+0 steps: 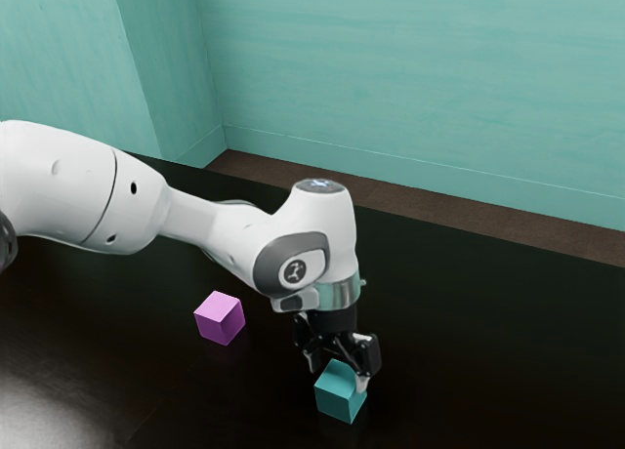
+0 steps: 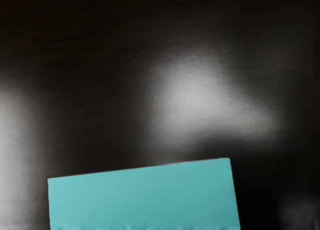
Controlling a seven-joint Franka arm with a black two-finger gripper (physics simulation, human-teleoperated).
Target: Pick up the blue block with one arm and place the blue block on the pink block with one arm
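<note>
Claw (image 1: 340,363) fingers spread apart, tips flanking the top of the blue block (image 1: 340,398), which sits directly under the claw on the dark table (image 1: 488,351). Pink block (image 1: 219,317) lies well apart, arm side.

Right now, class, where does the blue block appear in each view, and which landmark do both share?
Exterior view: the blue block sits low, right of centre, under the end of the arm, to the exterior view's right of the pink block.
Wrist view: the blue block is the big teal shape just under the camera.
Shared landmark: the glossy black table.
</note>
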